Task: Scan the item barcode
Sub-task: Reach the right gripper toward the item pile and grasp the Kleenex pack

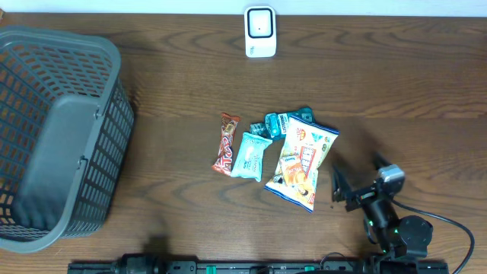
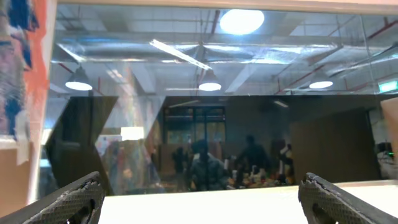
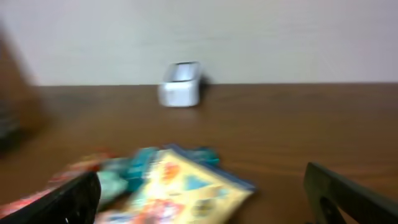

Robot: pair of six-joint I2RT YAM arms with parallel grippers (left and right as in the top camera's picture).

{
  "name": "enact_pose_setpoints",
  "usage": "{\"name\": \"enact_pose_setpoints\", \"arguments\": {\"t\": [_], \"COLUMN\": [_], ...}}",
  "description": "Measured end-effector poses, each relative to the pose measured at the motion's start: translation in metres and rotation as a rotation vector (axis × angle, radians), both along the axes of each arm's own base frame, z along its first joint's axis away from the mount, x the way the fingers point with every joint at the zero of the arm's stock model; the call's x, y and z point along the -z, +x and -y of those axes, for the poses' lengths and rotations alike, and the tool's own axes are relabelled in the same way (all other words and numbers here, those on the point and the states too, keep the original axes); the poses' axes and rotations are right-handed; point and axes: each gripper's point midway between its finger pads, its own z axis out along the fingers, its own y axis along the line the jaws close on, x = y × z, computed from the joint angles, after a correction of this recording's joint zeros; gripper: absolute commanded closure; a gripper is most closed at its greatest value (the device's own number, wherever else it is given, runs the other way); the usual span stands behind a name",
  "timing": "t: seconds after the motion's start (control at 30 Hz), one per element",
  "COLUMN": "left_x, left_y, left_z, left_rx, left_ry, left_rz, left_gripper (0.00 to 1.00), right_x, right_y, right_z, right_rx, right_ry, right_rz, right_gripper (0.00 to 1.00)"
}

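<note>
The printing on the snacks was too small to read from overhead and blurred in the right wrist view. A yellow-and-blue bag (image 1: 300, 164) showed only bright pictures, and a red bar (image 1: 225, 154) carried white lettering that could not be made out. A pale teal packet (image 1: 250, 156) lay between them, touching both, and dark teal packets (image 1: 278, 122) sat at the bag's far end. The cluster lay near the middle of the bench (image 1: 380, 84).

A white scanner (image 1: 259, 31) stood at the far edge, with bare wood between it and the pile. A grey basket (image 1: 61, 137) filled the left end, well apart.

The right claw (image 1: 358, 175) hung just right of the bag, its fingers wide apart around nothing. The left claw (image 2: 202, 199) was also spread wide and empty (its camera faced the room, not the bench).
</note>
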Motion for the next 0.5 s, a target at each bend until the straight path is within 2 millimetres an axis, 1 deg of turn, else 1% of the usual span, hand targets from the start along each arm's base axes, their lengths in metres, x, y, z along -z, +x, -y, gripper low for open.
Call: {"name": "enact_pose_setpoints", "arguments": {"t": [0.1,0.2,0.3,0.43,0.5], "left_x": [0.003,0.004,0.005,0.006,0.007], "left_y": [0.003,0.002,0.002,-0.002,-0.007], "left_z": [0.008,0.014,0.016,0.018,0.019], "left_rx": [0.039,0.074,0.100,0.133,0.140], "left_ry": [0.004,0.016,0.019,0.022,0.024], "left_rz": [-0.015,-0.020,-0.023,-0.020,-0.011], "left_gripper": [0.01,0.01,0.01,0.01,0.01], "right_x": [0.000,-0.004,-0.019,-0.024,-0.032], "right_y": [-0.010,-0.018,-0.026,-0.032,-0.033], "right_z": [-0.020,-0.034,-0.043,-0.050,-0.051], "right_rx": [-0.126,-0.219,-0.293,-0.347,-0.352], "right_ry": [0.068,0.116,0.145,0.184,0.199], "right_rz": [-0.033,-0.045,-0.001,-0.017,-0.022], "right_gripper": [0.01,0.01,0.01,0.01,0.01]}}
